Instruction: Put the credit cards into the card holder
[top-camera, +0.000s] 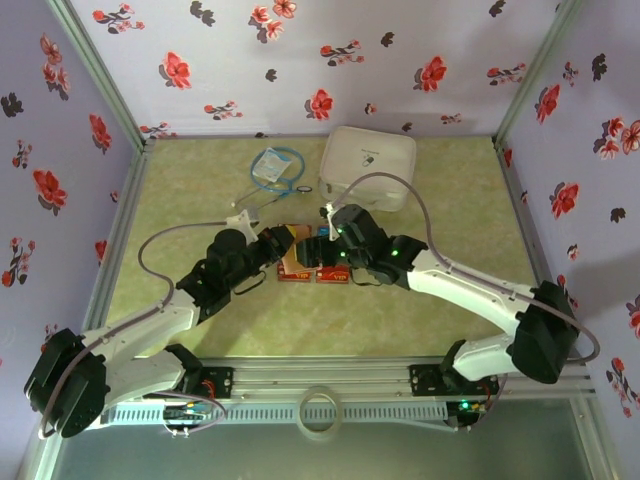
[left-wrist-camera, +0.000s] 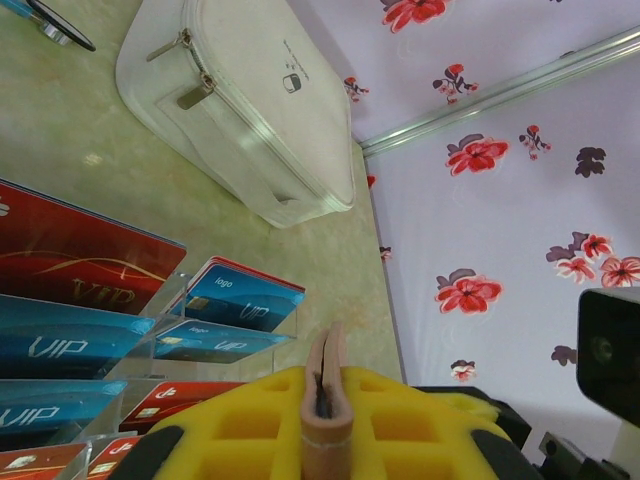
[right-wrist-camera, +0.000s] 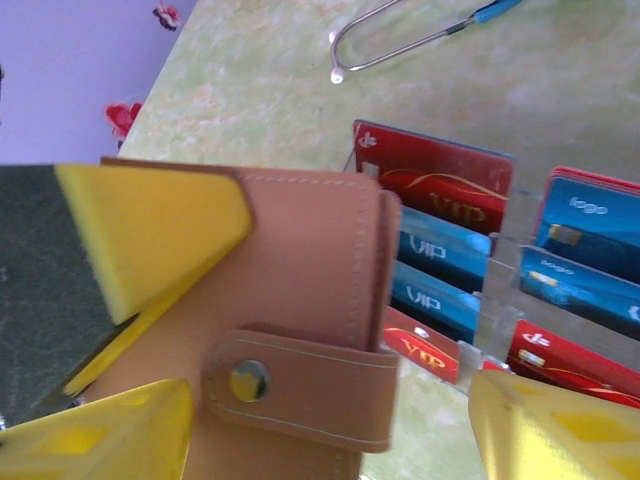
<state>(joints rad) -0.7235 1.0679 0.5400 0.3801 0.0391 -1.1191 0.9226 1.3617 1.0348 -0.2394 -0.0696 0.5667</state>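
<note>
Both arms are stretched inward, wrists nearly met. The left hand (left-wrist-camera: 325, 400) is clamped on the holder (right-wrist-camera: 300, 280); the right hand (top-camera: 325, 248) is held wide open, fingers flanking it.

**Stand of credit cards (left-wrist-camera: 90, 262) mid-table, card holder (right-wrist-camera: 300, 290) at its left end**

The cards stand in stepped rows in a tiered stand (right-wrist-camera: 490, 310) at the middle of the table (top-camera: 450, 210). The card holder is at the stand's left end, its edge pinched between the fingers of the left gripper (left-wrist-camera: 325, 420), which reaches in from the near-left. The right gripper (right-wrist-camera: 330, 450), jaws apart, sits just right of the holder, above the stand. Behind the stand, at the far edge and right of the middle, lies a zip case (top-camera: 367, 165). A stethoscope (top-camera: 272, 170) lies just left of the case, also near the far edge. A ring (top-camera: 319, 412) lies at the near edge, between the two arm bases.
</note>
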